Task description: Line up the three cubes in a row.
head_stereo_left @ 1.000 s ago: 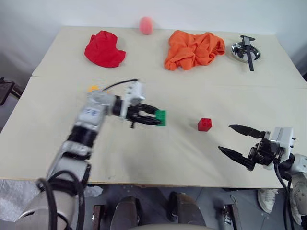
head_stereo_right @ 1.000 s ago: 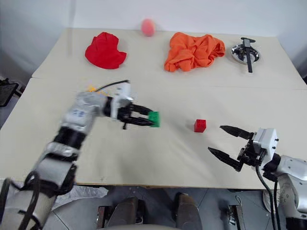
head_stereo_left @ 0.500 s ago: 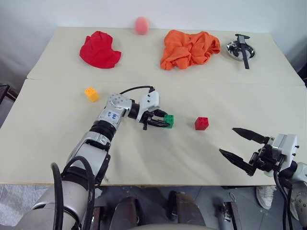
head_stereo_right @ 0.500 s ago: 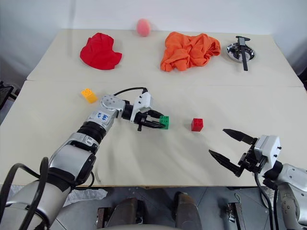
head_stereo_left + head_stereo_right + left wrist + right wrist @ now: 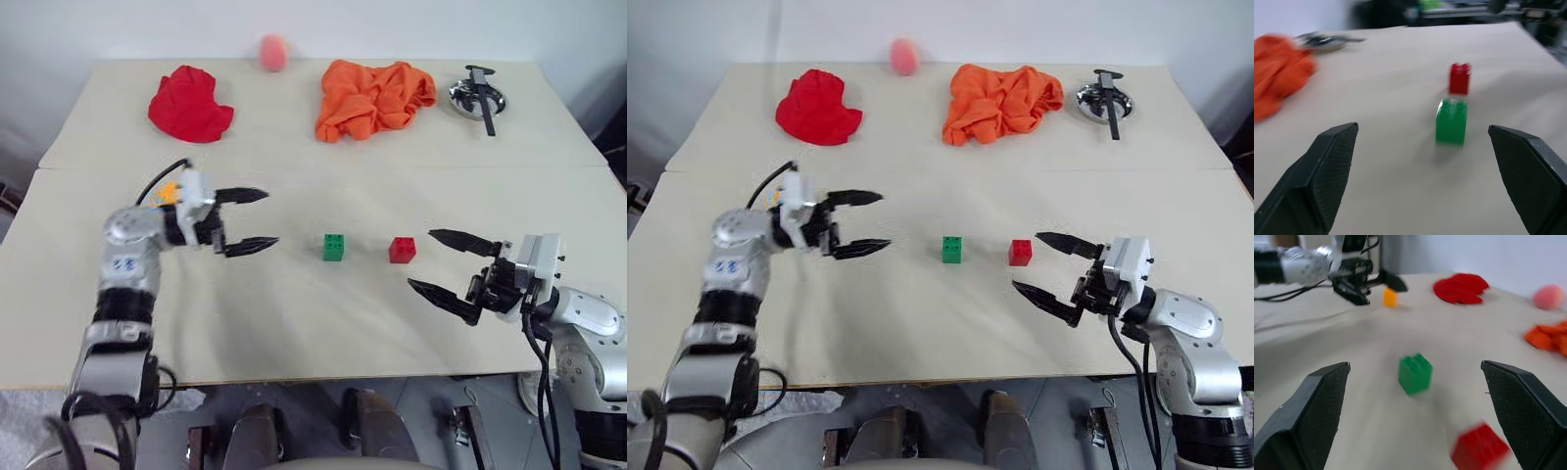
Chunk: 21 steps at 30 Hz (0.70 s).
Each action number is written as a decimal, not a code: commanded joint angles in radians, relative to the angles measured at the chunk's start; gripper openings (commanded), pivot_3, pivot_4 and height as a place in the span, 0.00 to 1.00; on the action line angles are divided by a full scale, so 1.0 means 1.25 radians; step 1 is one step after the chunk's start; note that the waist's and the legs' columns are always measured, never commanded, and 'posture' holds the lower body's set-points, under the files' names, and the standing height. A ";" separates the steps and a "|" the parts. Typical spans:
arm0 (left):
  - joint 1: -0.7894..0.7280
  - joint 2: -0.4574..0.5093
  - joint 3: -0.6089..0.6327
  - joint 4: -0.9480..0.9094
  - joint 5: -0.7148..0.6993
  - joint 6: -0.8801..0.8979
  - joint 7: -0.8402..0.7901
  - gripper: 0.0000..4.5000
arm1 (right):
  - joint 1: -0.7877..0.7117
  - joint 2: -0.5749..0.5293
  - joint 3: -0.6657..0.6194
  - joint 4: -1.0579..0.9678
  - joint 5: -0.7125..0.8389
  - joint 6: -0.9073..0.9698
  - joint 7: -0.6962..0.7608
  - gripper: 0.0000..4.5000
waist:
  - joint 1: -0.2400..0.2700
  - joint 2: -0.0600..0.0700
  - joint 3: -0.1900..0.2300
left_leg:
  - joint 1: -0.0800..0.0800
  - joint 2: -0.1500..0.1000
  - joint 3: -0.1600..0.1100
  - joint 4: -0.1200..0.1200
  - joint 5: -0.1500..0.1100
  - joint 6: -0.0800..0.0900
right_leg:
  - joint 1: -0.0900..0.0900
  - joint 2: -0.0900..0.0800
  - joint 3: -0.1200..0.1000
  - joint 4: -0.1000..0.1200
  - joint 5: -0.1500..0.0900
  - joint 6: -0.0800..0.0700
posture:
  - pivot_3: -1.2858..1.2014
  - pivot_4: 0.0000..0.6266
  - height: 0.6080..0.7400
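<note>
I see the green cube (image 5: 334, 247) standing free on the tabletop (image 5: 294, 313), studs up, near the middle. It is a small moulded plastic block, glossy and hard-edged; its sides sit roughly square to the near edge of the tabletop, and I see no clear long axis on it. The red cube (image 5: 401, 250) stands just to its right, apart from it, studs up, turned slightly askew. The yellow-orange cube (image 5: 1390, 297) lies well to the left of both, partly hidden behind the left arm in the head views; which way it points I cannot tell.

The left gripper (image 5: 247, 219) hangs to the left of the green cube, pointing toward it, its jaws spread wide and holding nothing. The right gripper (image 5: 449, 267) hangs to the right of the red cube, close to it, jaws likewise spread wide and empty. The fingers (image 5: 1327, 171) are black, tapered, with a fine cross-hatched surface.

Along the far side lie a crumpled red cloth (image 5: 188, 103), a pink ball (image 5: 273, 51), a crumpled orange cloth (image 5: 372, 98) and a shiny metal dish (image 5: 470, 99) with a black tool (image 5: 484, 106) across it.
</note>
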<state>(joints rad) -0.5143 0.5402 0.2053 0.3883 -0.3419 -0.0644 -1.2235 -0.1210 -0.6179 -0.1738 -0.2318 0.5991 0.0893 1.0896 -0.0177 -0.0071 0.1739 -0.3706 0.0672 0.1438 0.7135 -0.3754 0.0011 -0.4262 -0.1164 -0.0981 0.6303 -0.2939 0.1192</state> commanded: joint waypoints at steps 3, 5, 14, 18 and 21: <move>0.251 0.008 0.181 -0.256 -0.040 0.009 0.213 1.00 | -0.054 0.021 0.025 -0.001 0.006 -0.009 0.012 1.00 | 0.012 -0.001 0.000 | 0.000 0.000 0.000 0.001 -0.001 0.000 | 0.000 0.000 0.000 0.000 0.000 0.000 | 0.52 0.24 1.00; 0.395 -0.029 0.279 -0.286 -0.014 -0.045 0.312 1.00 | -0.053 0.022 0.061 -0.005 0.004 0.000 0.043 1.00 | 0.012 0.000 0.000 | 0.000 0.000 0.000 0.001 -0.002 0.000 | 0.000 -0.001 0.000 0.000 0.000 0.000 | 0.52 0.24 1.00; 0.610 -0.126 0.329 -0.477 -0.100 0.058 0.487 1.00 | -0.077 0.016 0.078 0.000 0.004 -0.001 0.071 1.00 | 0.034 -0.002 -0.001 | 0.001 0.000 0.000 0.004 -0.005 0.001 | 0.002 -0.001 0.000 -0.002 0.000 0.000 | 0.52 0.24 1.00; 0.555 -0.121 0.280 -0.523 -0.111 0.176 0.579 1.00 | -0.075 0.008 0.074 -0.002 0.006 0.005 0.080 1.00 | 0.031 -0.002 -0.002 | 0.002 0.000 0.001 0.003 -0.005 0.001 | 0.002 -0.001 0.001 0.000 0.001 0.000 | 0.52 0.24 1.00; 0.470 -0.118 0.234 -0.561 -0.105 0.330 0.707 1.00 | -0.072 0.002 0.068 -0.007 0.009 0.013 0.079 1.00 | 0.032 -0.002 -0.002 | 0.002 0.000 0.001 0.003 -0.005 0.001 | 0.002 0.000 0.000 -0.001 0.001 0.000 | 0.52 0.24 1.00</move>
<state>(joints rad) 0.1040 0.3867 0.5171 -0.2526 -0.4656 0.2656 -0.4189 -0.2120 -0.5996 -0.0624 -0.2213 0.5937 0.1027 1.1863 0.0220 -0.0092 0.1720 -0.3684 0.0678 0.1446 0.7169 -0.3817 0.0018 -0.4235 -0.1168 -0.0975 0.6296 -0.2931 0.1196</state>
